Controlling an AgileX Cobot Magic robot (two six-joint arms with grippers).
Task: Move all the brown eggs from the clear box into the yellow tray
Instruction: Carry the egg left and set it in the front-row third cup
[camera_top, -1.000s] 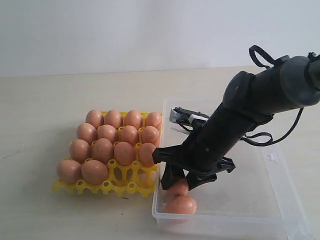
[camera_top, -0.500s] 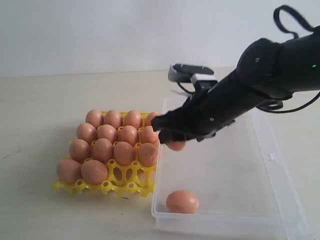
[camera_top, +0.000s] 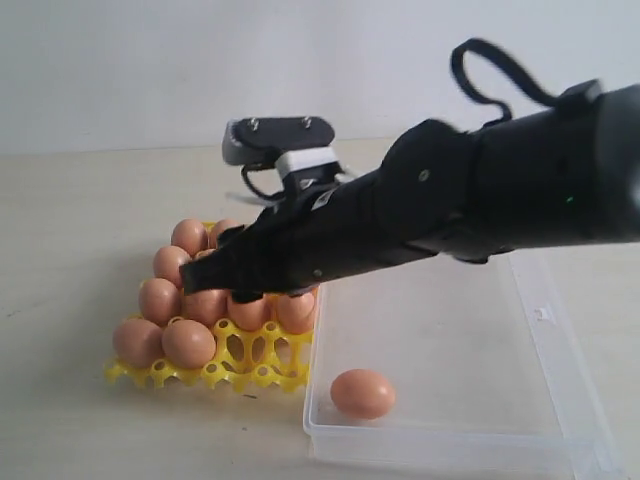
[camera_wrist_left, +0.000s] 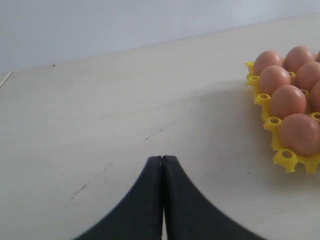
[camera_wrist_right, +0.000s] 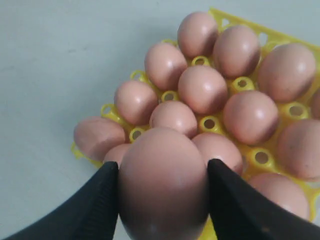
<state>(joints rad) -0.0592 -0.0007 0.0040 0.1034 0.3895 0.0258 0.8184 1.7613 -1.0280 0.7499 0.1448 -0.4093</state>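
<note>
My right gripper (camera_wrist_right: 162, 167) is shut on a brown egg (camera_wrist_right: 162, 185) and holds it above the yellow tray (camera_wrist_right: 235, 22). In the exterior view the black right arm (camera_top: 420, 215) reaches left across the tray (camera_top: 245, 345) and hides its fingers and the held egg. Several brown eggs (camera_top: 188, 342) fill most of the tray's cups. One brown egg (camera_top: 362, 393) lies in the clear box (camera_top: 440, 440) near its front left corner. My left gripper (camera_wrist_left: 162, 159) is shut and empty over bare table, off to one side of the tray (camera_wrist_left: 287, 157).
The light wooden table (camera_top: 70, 250) spreads around tray and box. The box stands directly right of the tray, their edges nearly touching. A white wall (camera_top: 150, 60) backs the scene.
The right gripper lifted one egg out of the box and carried it left and up, from the box's front left corner to above the tray. The other egg stayed in the box.
</note>
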